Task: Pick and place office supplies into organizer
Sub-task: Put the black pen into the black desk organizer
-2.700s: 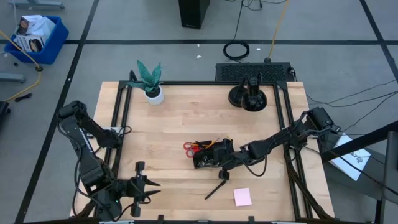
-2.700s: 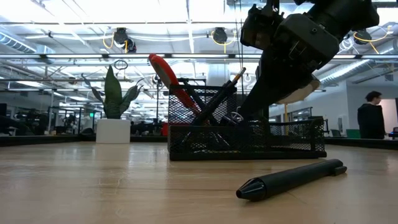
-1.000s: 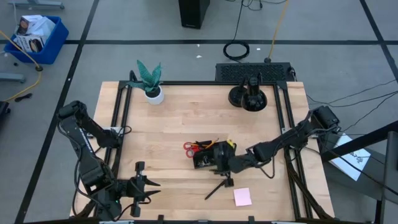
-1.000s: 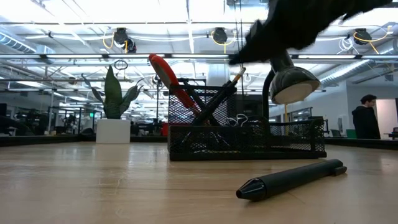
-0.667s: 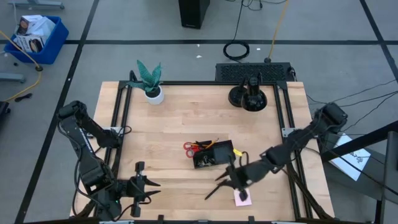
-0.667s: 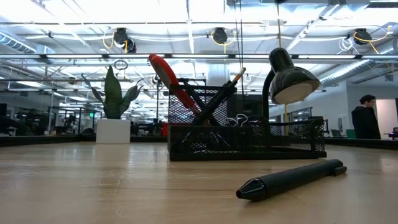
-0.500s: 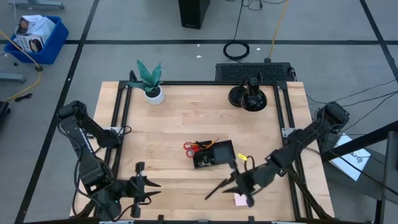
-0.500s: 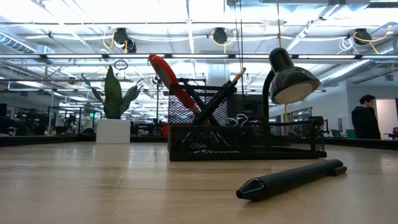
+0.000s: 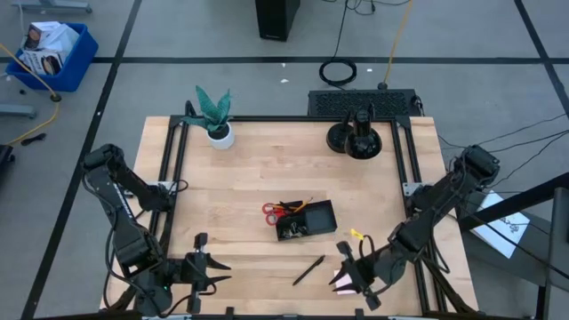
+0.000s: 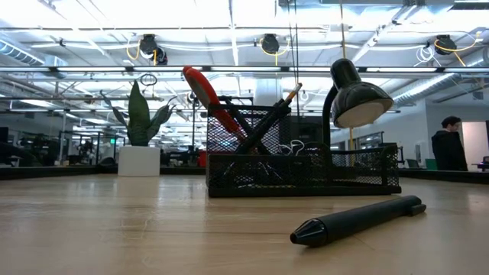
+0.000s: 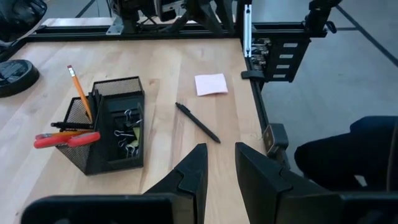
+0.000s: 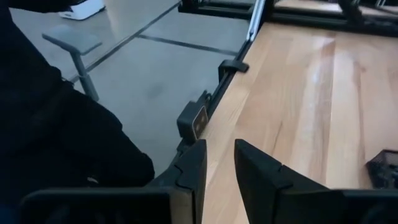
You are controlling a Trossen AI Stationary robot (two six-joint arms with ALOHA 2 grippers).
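The black mesh organizer (image 9: 305,220) stands mid-table. Red-handled scissors (image 11: 65,139), an orange pencil (image 11: 79,92) and a black pen lean in its tall end compartment, and black clips (image 11: 127,134) lie in a low one. A black pen (image 9: 308,269) lies flat on the wood near the front edge, beside a pink sticky-note pad (image 11: 211,84). My right gripper (image 9: 345,276) hovers over the pad, narrowly open and empty; the right wrist view (image 12: 219,163) shows nothing between its fingers. My left gripper (image 11: 221,167) waits at the front left, narrowly open and empty.
A green plant in a white pot (image 9: 216,120) stands at the far left, and a black desk lamp on a round base (image 9: 356,135) at the far right. Bare wood lies left of the organizer. A person (image 10: 456,141) stands in the room beyond.
My right gripper has drawn away from the organizer, risen, and swung toward the table's near right corner. It now hangs over the pink pad. It has left the low view, uncovering the lamp behind the organizer. The supplies have stayed where they were.
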